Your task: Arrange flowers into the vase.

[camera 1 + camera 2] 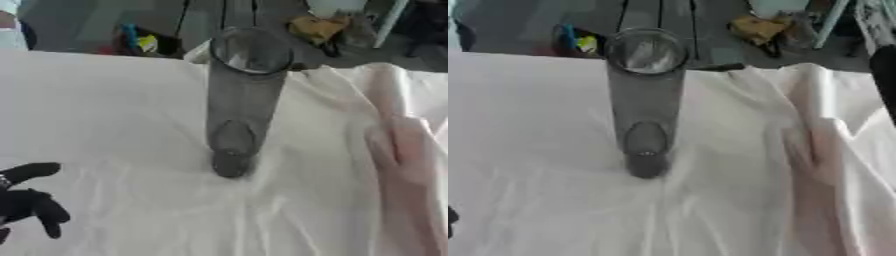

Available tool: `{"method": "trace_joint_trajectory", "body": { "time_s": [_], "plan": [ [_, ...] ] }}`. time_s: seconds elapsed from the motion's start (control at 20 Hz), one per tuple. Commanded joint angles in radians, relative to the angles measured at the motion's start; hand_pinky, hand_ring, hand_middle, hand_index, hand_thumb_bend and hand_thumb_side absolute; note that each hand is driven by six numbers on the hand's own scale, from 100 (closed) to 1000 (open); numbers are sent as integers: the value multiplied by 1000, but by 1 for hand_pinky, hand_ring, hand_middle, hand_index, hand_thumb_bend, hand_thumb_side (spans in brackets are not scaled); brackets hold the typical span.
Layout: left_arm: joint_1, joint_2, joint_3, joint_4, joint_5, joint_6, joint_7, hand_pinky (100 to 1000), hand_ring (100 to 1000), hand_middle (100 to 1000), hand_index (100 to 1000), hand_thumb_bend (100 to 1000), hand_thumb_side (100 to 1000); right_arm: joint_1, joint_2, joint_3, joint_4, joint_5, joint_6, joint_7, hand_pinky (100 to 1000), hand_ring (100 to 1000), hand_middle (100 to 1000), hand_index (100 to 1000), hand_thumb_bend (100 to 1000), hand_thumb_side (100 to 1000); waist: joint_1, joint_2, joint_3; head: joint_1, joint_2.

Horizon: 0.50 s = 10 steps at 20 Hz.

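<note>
While the head camera looks steeply down, the vase (pixel 238 105) takes the middle of the table: a tall clear glass one, standing upright on the white cloth (pixel 114 115), its round mouth nearest the lens and its narrow base down on the fabric. Nothing shows inside it, just glass. The cloth is wrinkled around the base, with creases fanning out toward the near edge.

Over on the right, pale pink material (pixel 833 150) lies bunched in long folds on the cloth, well apart from the vase; whether that is wrapping or flowers, I cannot tell.

Down at the lower left corner sits the left hand (pixel 26 202), black, resting low by the edge with its fingers spread and relaxed, holding nothing, and well clear of the vase. 1 dark strip (pixel 884 75) runs along the right edge in the right eye view, part of the right hand.

Beyond the table's far edge lies dark floor with a yellow object (pixel 317 27) and some colourful clutter (pixel 140 42).
</note>
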Motion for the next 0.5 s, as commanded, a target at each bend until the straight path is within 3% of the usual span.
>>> {"method": "trace_joint_trajectory", "body": {
  "time_s": [0.05, 0.5],
  "plan": [
    [-8, 16, -7, -18, 6, 1, -6, 411, 571, 838, 768, 100, 994, -25, -15, 9, -5, 12, 38, 21, 100, 311, 100, 100, 100, 585, -12, -42, 3, -3, -2],
    [-13, 17, -10, -18, 14, -2, -11, 412, 572, 837, 768, 100, 990, -30, 1, 51, -45, 88, 134, 90, 100, 396, 100, 100, 100, 602, -10, -44, 15, 3, -30]
  ]
}}
